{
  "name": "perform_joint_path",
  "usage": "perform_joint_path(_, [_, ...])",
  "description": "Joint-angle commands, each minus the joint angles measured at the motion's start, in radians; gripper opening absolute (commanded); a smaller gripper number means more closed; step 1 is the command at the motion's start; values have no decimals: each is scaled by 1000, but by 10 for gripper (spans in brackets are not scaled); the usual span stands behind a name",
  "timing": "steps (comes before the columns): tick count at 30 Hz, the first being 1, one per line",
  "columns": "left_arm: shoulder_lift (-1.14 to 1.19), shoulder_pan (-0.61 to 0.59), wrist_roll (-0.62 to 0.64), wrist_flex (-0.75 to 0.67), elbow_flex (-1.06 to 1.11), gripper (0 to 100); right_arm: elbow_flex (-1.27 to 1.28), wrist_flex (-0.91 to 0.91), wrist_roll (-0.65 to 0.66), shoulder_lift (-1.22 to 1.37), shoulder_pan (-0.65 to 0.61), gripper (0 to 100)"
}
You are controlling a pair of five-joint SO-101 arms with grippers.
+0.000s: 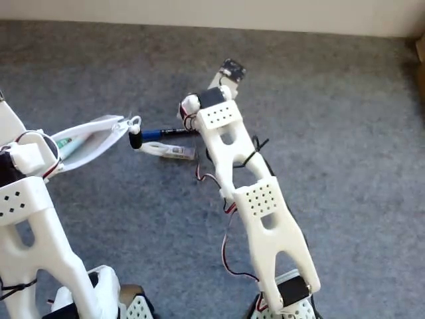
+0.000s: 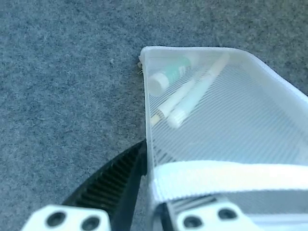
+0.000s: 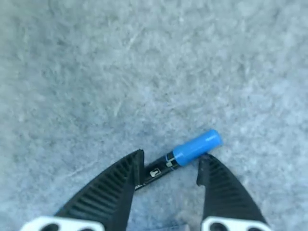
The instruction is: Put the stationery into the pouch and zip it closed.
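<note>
Your left claw (image 2: 153,166) is clamping one end of the white mesh pouch (image 2: 226,115) near the left edge of the worktop (image 1: 345,113), with pens (image 2: 185,98) lying inside. Your right claw (image 3: 172,157) is sitting with jaws apart, straddling a blue-capped marker (image 3: 192,147) mid-worktop; a small whitish case is lying just beside it.

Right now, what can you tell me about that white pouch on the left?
The pouch is a flat bag of see-through, striped white mesh with a solid white edge band and a zip pull at its far end. Its mouth looks unzipped. Inside lie a green-labelled tube and two white pens. The left gripper pinches one end between its fingers, over grey carpet.
</note>
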Motion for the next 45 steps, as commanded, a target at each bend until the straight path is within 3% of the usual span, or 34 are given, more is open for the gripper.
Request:
perform_joint_path(1, [-5,-10,-9,-18,2,8,-21,36,-5,16,16,166])
perform_joint_path(4, [-5,-10,-9,-18,2,8,-21,74,-5,18,16,159])
perform_joint_path(10, [-5,-10,-9,-17,2,8,-21,122,-3,21,21,23])
perform_joint_path(17, [-5,-12,-9,-15,2,8,-36,223,3,7,22,11])
perform_joint_path(28, [-5,-12,-9,-18,2,8,-196,369,193,-27,33,8])
perform_joint_path(38, [-5,-12,-9,-18,2,8,-205,372,494,-27,33,5])
perform_joint_path(45, [-5,-12,-9,-18,2,8,-205,375,542,-28,33,5])
